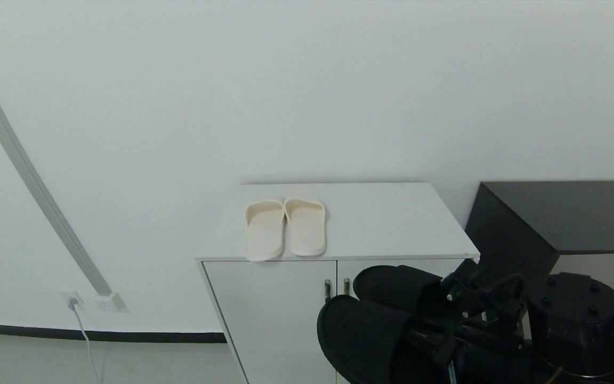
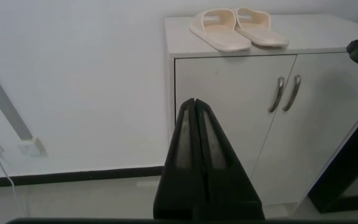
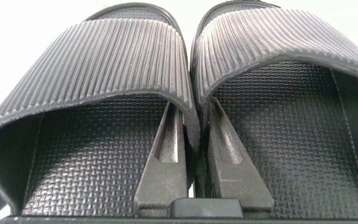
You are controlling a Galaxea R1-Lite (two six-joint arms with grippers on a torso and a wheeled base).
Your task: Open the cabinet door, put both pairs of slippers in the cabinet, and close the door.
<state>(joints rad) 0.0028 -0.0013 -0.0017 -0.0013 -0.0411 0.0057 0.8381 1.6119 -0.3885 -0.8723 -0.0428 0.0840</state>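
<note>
Clamping the black slippers (image 1: 387, 314) together by their adjoining sides, the right gripper (image 3: 192, 124) hung before the shut doors (image 1: 275, 309), while the left gripper (image 2: 195, 102) was pressed closed on nothing and the cream slippers (image 1: 284, 228) lay side by side atop the cabinet (image 1: 387, 224).

Left pincer (image 2: 194, 104) pressed closed — right pincer (image 3: 192, 115) clamping black slippers (image 3: 104, 74)

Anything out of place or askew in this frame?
Mildly: the left cream slipper pokes slightly past the front edge of the cabinet top. Also, the right gripper already holds the black slippers while the cabinet doors are shut.
</note>
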